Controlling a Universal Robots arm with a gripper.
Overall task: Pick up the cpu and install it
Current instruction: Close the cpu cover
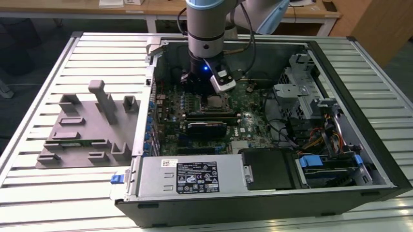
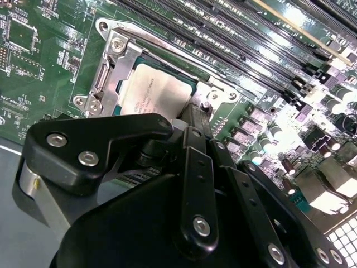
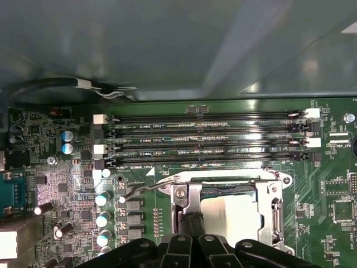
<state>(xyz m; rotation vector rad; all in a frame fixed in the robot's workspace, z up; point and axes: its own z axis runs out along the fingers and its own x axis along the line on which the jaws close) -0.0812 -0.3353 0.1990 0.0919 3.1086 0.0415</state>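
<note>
Bearing case (image 1: 258, 211) with cpu (image 2: 156, 89): slatted table (image 1: 65, 193).

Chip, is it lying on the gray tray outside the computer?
No, in the second wrist view the chip sits inside the metal frame on the green board.

We see a counter (image 1: 38, 193) of pale metal slats. Two things lie directly on it in the exterior view. An open desktop computer case (image 1: 258, 210) lies on its side, taking the middle of the counter and reaching toward three o'clock, with its black outer wall facing six o'clock. At nine o'clock of the case, just beside it, rests a flat gray parts fixture (image 1: 77, 145) with upright posts and shallow slots. We see bare slats around both toward the counter's edges.
</note>
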